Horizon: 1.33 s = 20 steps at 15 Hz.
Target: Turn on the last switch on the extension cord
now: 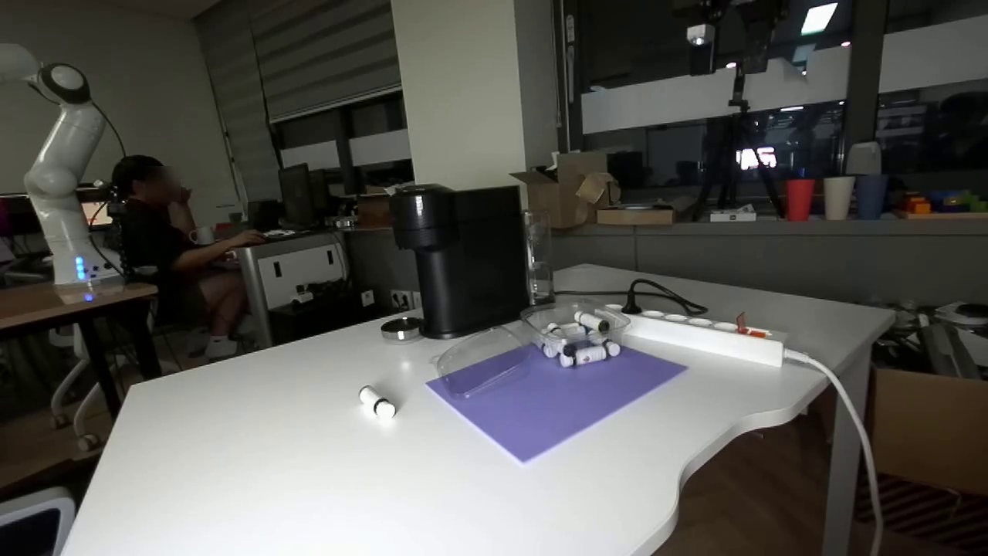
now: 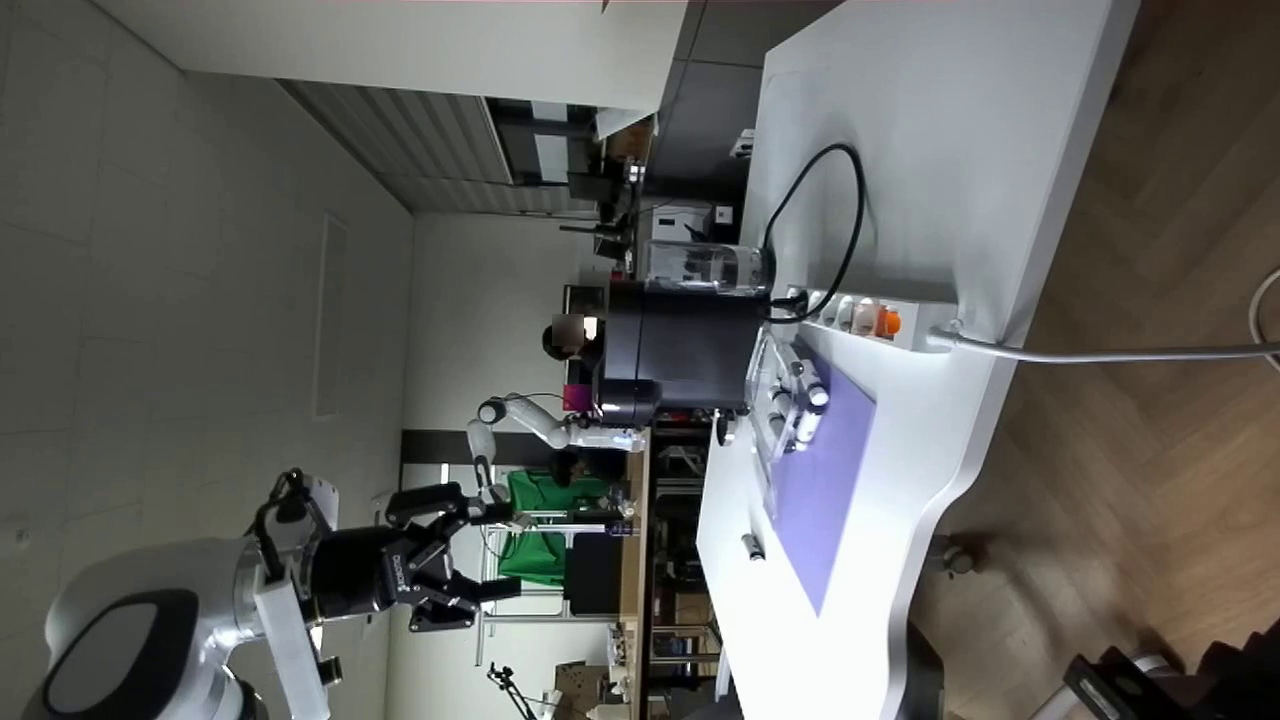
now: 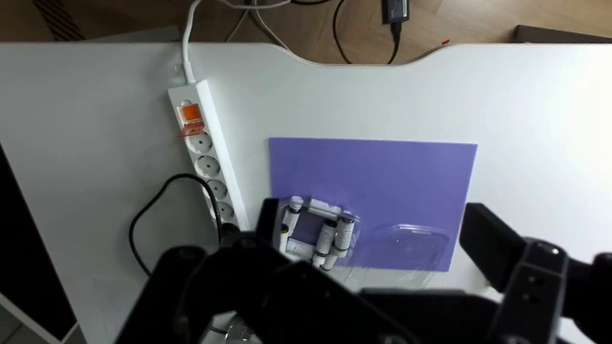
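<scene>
White power strip [image 3: 209, 162] is lying on table [image 3: 526, 95] nr purple mat [image 3: 375, 188]; gripper [image 3: 373, 227] is hovering well above, fingers [image 3: 492, 248] wide, empty. Task's prob. sitting at approach; next move's calling for shifting over orange switch [image 3: 191, 112], narrowing, pressing.

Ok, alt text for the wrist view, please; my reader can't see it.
A white extension cord lies on a white table, its orange switch exposed beside a lifted red flap, seen past an open black gripper. To its right in view are a purple mat and a clear container of small white bottles.
</scene>
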### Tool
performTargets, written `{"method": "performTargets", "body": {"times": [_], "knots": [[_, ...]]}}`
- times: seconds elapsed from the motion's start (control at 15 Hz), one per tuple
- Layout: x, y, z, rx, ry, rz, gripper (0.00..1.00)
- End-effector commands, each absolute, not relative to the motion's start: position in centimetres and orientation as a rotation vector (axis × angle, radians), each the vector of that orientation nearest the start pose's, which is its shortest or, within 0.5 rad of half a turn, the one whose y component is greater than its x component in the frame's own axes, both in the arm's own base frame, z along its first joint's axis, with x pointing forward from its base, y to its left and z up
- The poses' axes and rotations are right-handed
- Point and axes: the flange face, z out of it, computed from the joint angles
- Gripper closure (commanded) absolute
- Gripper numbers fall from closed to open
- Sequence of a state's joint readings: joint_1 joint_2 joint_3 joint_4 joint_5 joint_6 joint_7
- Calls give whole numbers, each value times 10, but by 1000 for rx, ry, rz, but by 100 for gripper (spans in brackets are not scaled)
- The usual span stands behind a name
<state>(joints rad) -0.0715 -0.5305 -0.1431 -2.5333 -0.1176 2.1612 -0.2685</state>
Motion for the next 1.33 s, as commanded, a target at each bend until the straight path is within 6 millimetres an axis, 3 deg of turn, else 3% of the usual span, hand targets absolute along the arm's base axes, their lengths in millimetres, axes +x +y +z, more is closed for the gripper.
{"method": "performTargets", "body": {"times": [0.0,0.4,0.6,0.67,0.87,1.27], "knots": [[412,-141,454,-3206,-174,-198,33],[442,-211,431,-3230,-51,-78,75],[453,-239,428,-3254,151,-5,95],[439,-223,423,-3235,32,-62,77],[448,-238,420,-3240,98,-24,95],[450,-238,421,-3241,106,-24,95]]}}
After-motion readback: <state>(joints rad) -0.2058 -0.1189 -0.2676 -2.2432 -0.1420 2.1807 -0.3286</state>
